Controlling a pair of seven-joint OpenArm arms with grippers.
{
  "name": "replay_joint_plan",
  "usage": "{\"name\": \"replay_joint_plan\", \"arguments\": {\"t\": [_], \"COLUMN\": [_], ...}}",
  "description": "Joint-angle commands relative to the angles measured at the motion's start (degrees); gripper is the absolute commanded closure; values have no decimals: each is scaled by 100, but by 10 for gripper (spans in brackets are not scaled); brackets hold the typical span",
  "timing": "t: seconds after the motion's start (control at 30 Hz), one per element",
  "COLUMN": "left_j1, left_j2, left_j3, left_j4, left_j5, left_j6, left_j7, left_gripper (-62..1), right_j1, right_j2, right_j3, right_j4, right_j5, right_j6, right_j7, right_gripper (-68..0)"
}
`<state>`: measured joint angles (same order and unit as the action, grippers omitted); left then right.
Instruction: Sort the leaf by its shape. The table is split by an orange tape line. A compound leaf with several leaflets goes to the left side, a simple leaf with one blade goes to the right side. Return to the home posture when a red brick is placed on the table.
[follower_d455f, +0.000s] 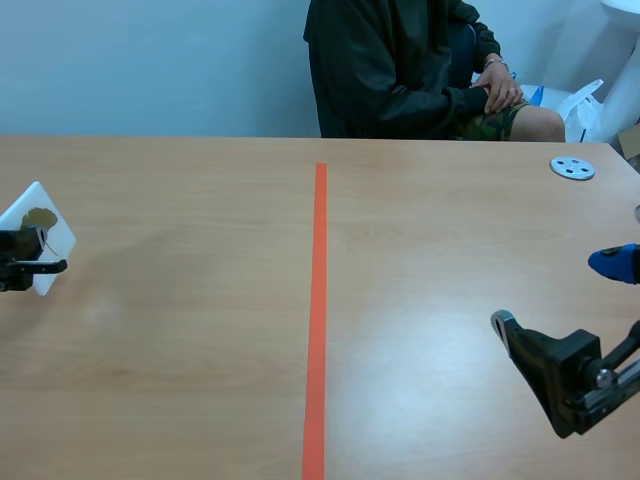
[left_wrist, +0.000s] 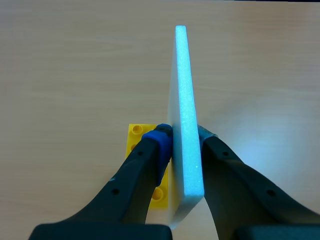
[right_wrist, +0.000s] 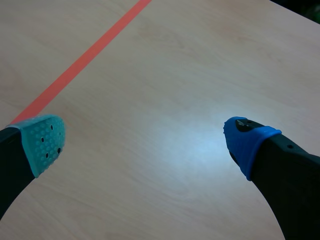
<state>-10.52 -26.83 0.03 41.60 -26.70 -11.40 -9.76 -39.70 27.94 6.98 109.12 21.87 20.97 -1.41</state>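
Scene view: left pincer (follower_d455f: 38, 255), far left, clamps a white card (follower_d455f: 48, 222).

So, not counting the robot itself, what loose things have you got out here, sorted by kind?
white card: 1
yellow brick: 1
grey disc: 1
Total: 3

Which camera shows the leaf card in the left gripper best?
The scene view: the white card faces it, with a dark leaf shape visible, though small. The left wrist view shows only its edge, clamped in the left gripper above a yellow brick. The right wrist view misses it.
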Motion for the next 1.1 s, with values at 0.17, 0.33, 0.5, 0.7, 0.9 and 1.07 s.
{"name": "replay_joint_plan", "arguments": {"t": [0.17, 0.33, 0.5, 0.7, 0.9, 1.07], "left_j1": [-511, -601, -599, -599, -599, -463], "left_j2": [-63, -52, -50, -52, -87, -251], "left_j3": [-4, 7, 7, 7, 7, 4], "left_j4": [-717, -1139, -1237, -1237, -1213, -785], "left_j5": [-79, -79, -79, -79, -79, -79], "left_j6": [33, 31, 13, 11, 11, -184], "left_j7": [-435, -400, -400, -398, -422, -369], "left_gripper": [-32, -34, -84, -136, -337, -550], "right_j1": [70, 70, 70, 70, 70, 70], "right_j2": [-4, -4, -4, -4, -4, -2], "right_j3": [9, 9, 9, 9, 9, 9], "right_j4": [96, 96, 96, 96, 96, 96], "right_j5": [20, 20, 20, 20, 20, 17], "right_j6": [2, 2, 2, 2, 2, 2], "right_j7": [39, 24, 24, 22, 20, -92], "right_gripper": [-679, -679, -679, -679, -679, -679]}}
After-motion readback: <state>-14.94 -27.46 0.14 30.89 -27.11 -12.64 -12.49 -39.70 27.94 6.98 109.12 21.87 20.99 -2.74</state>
